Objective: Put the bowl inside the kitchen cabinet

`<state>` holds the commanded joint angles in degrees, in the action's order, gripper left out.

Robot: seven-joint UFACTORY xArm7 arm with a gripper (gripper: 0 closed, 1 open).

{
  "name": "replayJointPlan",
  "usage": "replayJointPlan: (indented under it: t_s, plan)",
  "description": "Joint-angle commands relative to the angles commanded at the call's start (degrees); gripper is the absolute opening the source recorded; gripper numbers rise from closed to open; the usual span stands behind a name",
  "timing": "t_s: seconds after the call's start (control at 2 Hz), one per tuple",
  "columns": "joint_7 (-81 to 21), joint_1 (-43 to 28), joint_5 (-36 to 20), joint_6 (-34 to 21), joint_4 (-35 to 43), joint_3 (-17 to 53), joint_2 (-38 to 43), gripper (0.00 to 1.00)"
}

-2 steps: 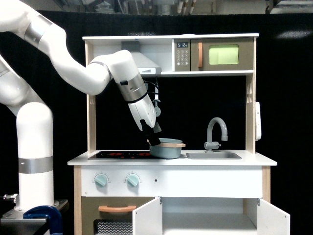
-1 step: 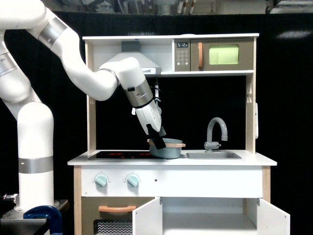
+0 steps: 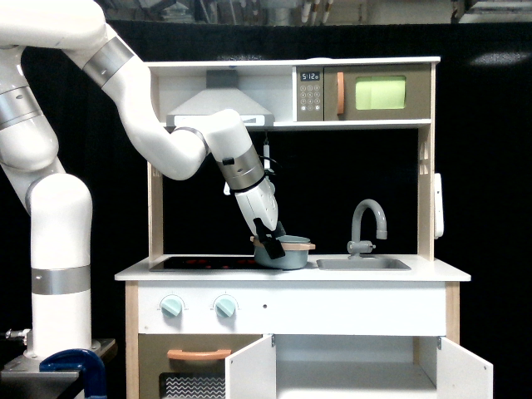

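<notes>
On the table (image 3: 399,273) of the wooden toy kitchen, between the hob (image 3: 204,263) and the sink (image 3: 363,263), stands the bowl (image 3: 287,252), upright, grey-blue with a peach rim. My tool (image 3: 269,241) meets its rim on the exterior view's left; the dark fingers overlap the rim there, but I cannot tell whether they are closed on it or merely beside it. I judge the bowl light, stiff and hollow, probably smooth enough to slip, so a pinch across the rim wall, one finger inside and one outside, seems the soundest hold; the short side handle on the exterior view's right is an alternative. Held at one edge, it may tilt under its own weight. Below the table, the kitchen cabinet (image 3: 357,370) has both white doors (image 3: 252,370) swung open, its white interior ready to receive the bowl; the task is thus at the grasping step.
</notes>
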<state>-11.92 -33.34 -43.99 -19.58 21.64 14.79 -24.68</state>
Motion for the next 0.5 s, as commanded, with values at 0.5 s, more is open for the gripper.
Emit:
replayJointPlan:
  t_s: [0.5]
  plan:
    - [-2.1,-3.3,-3.7,2.2,1.6,1.0,3.4,0.00]
